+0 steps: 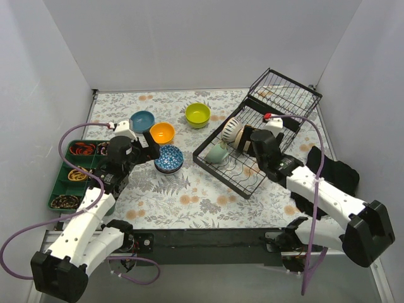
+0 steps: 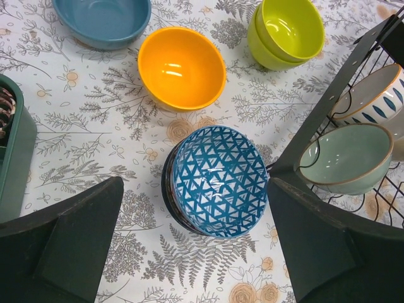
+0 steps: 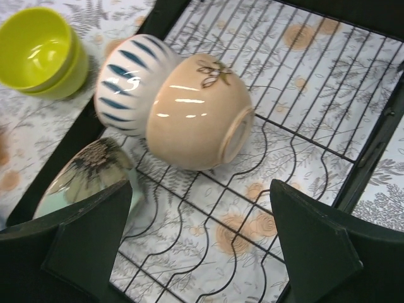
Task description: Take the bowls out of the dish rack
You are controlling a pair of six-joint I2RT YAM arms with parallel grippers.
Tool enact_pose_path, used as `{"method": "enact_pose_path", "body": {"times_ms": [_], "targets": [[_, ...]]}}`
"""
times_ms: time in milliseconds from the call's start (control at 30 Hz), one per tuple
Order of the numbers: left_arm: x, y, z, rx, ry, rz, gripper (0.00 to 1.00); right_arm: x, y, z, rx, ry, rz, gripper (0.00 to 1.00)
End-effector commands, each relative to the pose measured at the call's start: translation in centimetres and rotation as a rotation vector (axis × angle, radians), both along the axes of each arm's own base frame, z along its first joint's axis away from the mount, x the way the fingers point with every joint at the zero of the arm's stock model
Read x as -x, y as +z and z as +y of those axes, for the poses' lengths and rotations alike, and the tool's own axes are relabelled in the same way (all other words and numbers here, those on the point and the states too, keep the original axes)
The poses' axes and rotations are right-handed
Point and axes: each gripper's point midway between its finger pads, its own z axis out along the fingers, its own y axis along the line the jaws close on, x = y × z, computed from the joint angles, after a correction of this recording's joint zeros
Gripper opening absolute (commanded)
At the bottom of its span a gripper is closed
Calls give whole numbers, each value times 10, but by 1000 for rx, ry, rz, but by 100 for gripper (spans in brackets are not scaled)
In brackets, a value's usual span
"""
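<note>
The black wire dish rack lies at the right. It holds a striped blue-white bowl, a beige bowl on its side and a pale-green bowl. My right gripper is open and empty, hovering over the rack floor just short of the beige bowl. On the table stand a blue bowl, an orange bowl, stacked lime-yellow bowls and a blue-white patterned bowl on top of a dark one. My left gripper is open and empty, well above the table, just left of the patterned bowl.
A green compartment tray with small items sits at the left table edge. The rack's raised basket tier stands at the back right. A black object lies by the right wall. The rack's corner is right of the patterned bowl.
</note>
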Motion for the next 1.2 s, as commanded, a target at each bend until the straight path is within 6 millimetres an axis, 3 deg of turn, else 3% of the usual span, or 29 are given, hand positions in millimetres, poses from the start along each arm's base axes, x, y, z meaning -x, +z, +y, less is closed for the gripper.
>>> {"method": "enact_pose_path", "body": {"times_ms": [0, 300, 567, 700, 967, 1167], "targets": [[-1, 8, 5, -8, 15, -39, 98, -25, -1, -11, -31, -55, 37, 99], [0, 6, 1, 2, -1, -30, 98, -57, -16, 1, -84, -36, 88, 99], [1, 7, -2, 13, -15, -30, 98, -70, -27, 13, -124, -42, 112, 99], [2, 7, -3, 15, -22, -30, 98, -73, -44, 11, -110, -72, 144, 98], [2, 6, -5, 18, -34, -27, 98, -76, -59, 8, -83, -106, 171, 86], [2, 5, -7, 23, -45, -22, 98, -72, -59, 3, -76, -128, 173, 76]]}}
